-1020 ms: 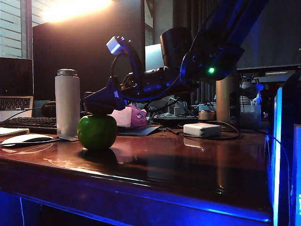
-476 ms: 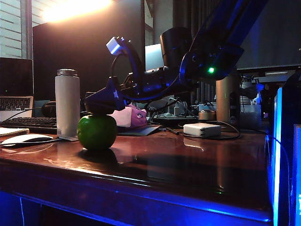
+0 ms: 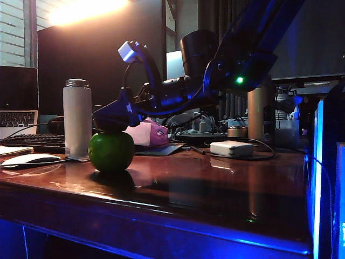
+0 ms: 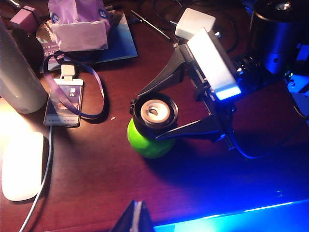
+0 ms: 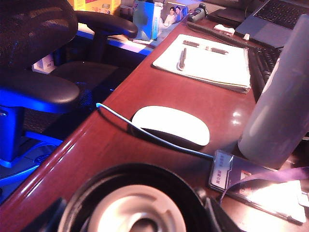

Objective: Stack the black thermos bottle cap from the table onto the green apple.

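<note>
Black thermos bottle cap (image 4: 154,112) atop one green apple (image 4: 145,142), right end effector (image 4: 164,113) open astride, left end effector shut

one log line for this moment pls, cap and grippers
cap: on green apple | right gripper: open, straddling cap | left gripper: shut, empty

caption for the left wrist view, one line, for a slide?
Right gripper open around the black thermos bottle cap, which sits on the green apple on the table.
</note>
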Tool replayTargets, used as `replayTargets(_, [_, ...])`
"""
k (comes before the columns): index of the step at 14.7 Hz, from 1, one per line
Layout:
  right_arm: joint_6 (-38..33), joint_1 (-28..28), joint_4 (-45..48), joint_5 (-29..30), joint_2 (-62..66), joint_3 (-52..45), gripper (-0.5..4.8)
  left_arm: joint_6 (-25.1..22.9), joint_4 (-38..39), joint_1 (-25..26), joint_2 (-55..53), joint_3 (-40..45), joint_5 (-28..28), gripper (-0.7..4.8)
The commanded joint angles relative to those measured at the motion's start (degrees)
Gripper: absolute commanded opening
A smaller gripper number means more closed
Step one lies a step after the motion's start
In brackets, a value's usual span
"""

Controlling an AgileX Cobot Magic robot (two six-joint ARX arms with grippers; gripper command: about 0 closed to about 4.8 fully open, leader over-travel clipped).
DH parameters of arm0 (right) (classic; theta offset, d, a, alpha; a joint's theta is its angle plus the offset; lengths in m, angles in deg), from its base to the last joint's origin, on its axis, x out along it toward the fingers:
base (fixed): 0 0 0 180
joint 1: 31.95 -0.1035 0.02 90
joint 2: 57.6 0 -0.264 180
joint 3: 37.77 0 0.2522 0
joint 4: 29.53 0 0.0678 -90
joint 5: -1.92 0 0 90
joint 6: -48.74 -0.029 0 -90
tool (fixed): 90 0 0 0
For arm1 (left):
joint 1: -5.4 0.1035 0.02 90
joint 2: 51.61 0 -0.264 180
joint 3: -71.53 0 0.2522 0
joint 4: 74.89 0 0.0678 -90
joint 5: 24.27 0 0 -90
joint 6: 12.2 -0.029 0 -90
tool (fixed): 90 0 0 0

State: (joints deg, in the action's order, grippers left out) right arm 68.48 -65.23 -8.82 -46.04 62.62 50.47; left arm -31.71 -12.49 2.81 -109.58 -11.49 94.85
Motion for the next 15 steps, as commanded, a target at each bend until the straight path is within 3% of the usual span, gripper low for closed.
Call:
replayTargets(1, [-0.20,-0.09,0.07,-1.27,-0.13,0.09,3.47,-0.04,-0.74,-0.02,0.11,-0.24,0.28,-0.05])
replayTargets(15, [0.09,-0.09,-1.11,-2.45,-0.13,0.09,3.47,-0.04,-0.74,-0.02,0.11,-0.24,0.26,-0.05])
